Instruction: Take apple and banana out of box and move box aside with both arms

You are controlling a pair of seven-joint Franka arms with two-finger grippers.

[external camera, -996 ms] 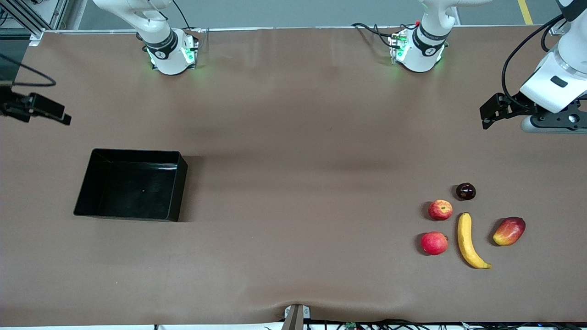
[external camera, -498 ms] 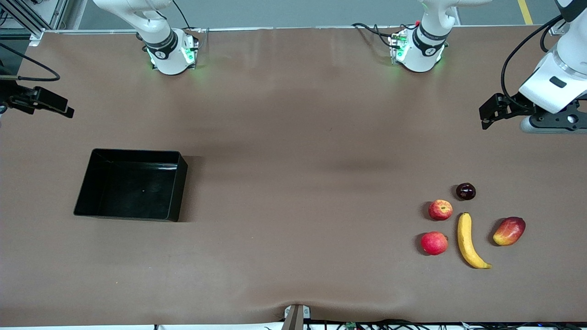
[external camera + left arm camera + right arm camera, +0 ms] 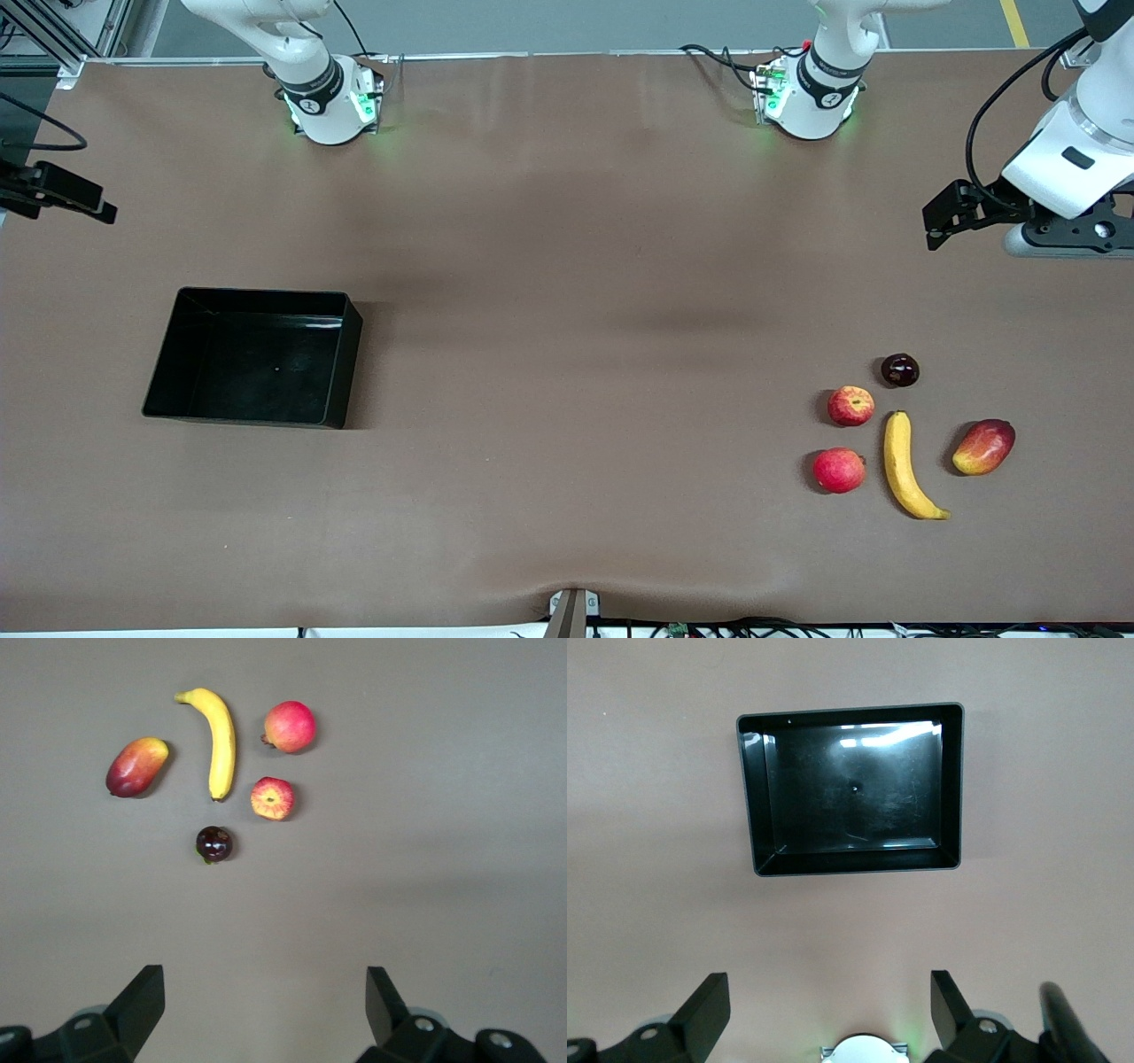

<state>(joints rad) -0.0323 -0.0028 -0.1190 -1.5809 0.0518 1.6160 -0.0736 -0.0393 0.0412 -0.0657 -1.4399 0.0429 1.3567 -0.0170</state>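
One black box (image 3: 253, 356) sits toward the right arm's end of the table (image 3: 567, 292), glossy, low-walled and holding nothing. Five fruits lie toward the left arm's end: a curved yellow banana (image 3: 905, 464), a streaked red apple (image 3: 850, 406) beside it, a plain pinkish apple (image 3: 838, 470) nearer the camera, a mango (image 3: 983, 447) and a dark plum (image 3: 899, 369). The left gripper (image 3: 264, 1010) hangs spread wide and holding nothing over bare table; so does the right gripper (image 3: 829, 1010).

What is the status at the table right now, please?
Both grippers open: left up near the fruits, right above the box. Banana, streaked apple untouched. Nothing in the way.
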